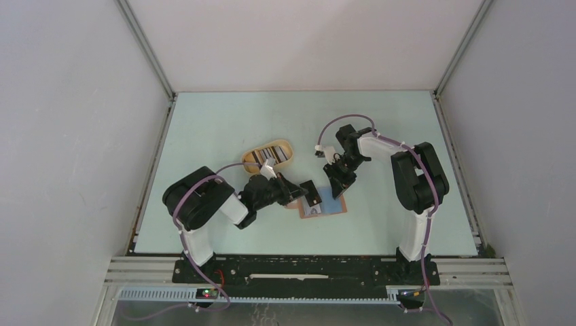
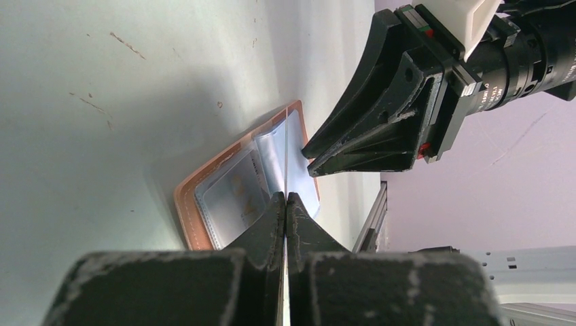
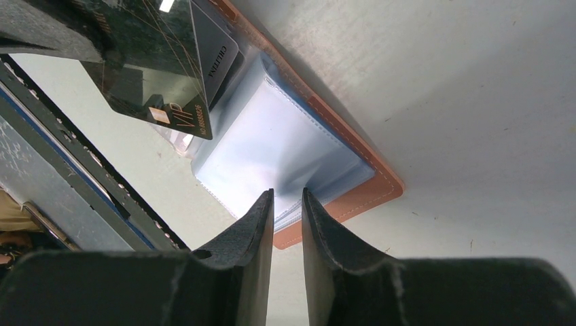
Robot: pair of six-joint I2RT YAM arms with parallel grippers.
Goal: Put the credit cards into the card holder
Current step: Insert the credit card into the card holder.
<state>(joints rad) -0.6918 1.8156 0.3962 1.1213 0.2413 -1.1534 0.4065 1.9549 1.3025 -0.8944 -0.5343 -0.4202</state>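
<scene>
The reddish-brown card holder [image 1: 331, 206] lies open on the table between the arms, its clear sleeves [image 3: 272, 146] facing up. My left gripper [image 2: 286, 198] is shut on a dark credit card [image 3: 163, 81] marked VIP, which hangs just above the holder's left half. The left wrist view shows that card edge-on [image 2: 286, 153]. A grey card [image 3: 221, 64] sits in a sleeve under it. My right gripper [image 3: 287, 193] has its jaws a narrow gap apart, tips down on the sleeves at the holder's right side; I see nothing gripped between them.
An oval tan tray [image 1: 286, 151] with striped cards [image 1: 258, 157] stands just behind the left gripper. The table's near metal rail [image 2: 372, 217] runs in front of the holder, on my side. The two grippers are only a few centimetres apart above the holder.
</scene>
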